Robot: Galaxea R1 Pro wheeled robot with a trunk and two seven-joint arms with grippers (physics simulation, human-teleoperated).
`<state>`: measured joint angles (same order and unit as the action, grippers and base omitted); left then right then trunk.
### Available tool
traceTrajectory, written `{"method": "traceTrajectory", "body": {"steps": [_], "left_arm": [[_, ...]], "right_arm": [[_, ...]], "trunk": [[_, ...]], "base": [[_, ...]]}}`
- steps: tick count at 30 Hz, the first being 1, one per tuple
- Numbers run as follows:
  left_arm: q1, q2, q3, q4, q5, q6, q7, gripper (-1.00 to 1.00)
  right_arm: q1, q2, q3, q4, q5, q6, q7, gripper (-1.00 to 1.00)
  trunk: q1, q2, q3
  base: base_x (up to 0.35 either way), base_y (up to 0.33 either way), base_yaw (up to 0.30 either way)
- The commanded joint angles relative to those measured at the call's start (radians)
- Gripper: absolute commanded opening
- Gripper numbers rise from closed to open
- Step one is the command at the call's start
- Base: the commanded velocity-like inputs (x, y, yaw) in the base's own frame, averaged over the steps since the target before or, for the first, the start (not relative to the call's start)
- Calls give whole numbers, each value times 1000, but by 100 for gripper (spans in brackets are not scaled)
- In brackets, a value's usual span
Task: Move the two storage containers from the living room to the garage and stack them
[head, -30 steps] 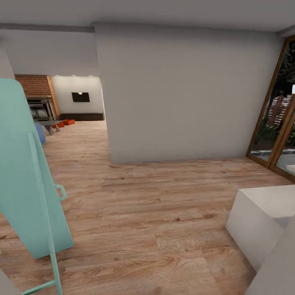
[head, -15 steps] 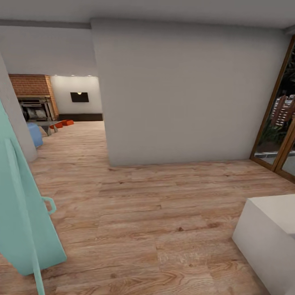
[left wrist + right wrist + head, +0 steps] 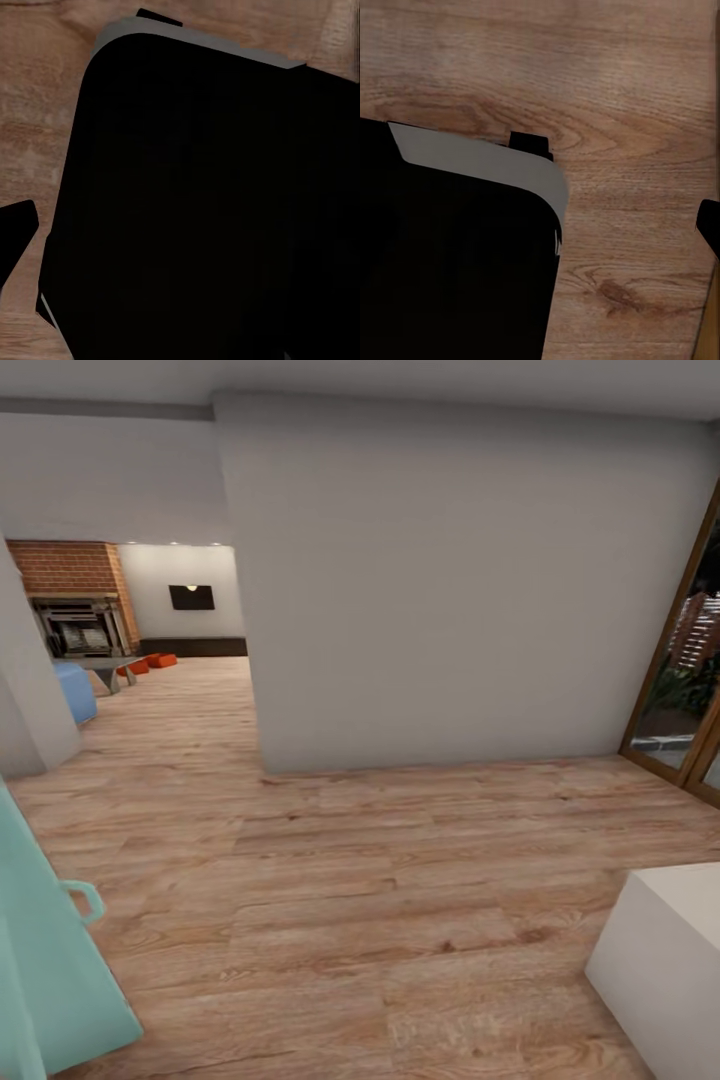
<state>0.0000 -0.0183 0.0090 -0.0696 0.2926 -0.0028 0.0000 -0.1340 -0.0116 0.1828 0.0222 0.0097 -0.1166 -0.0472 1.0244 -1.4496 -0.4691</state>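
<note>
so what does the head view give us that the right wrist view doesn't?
Head view: two small orange-red rectangular plastic bins far off on the floor by the brick fireplace, a grey partition wall, wood-framed glass doors, a mint-green panel and a white block.
Right wrist view: a black rounded body with a grey edge close up.
Both: light wood-plank flooring.

Two storage containers (image 3: pixel 150 662) far off on wood floor (image 3: pixel 380 900), near fireplace (image 3: pixel 75 605).
</note>
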Motion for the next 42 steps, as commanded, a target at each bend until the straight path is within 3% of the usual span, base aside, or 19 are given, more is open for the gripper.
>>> {"method": "traceTrajectory", "body": {"steps": [1,18,42], "left_arm": [[0,0,1,-1,5,0,0,100],[0,0,2,-1,5,0,0,100],[0,0,2,-1,5,0,0,100]], "right_arm": [[-1,0,6,2,1,-5,-4,100],[-1,-3,6,2,3,-6,-4,100],[-1,-7,9,2,-1,-2,6,100]], "trunk": [[1,0,-1],[1,0,-1],[1,0,-1]], "base": [[322,0,0],[322,0,148],[322,0,8]]}}
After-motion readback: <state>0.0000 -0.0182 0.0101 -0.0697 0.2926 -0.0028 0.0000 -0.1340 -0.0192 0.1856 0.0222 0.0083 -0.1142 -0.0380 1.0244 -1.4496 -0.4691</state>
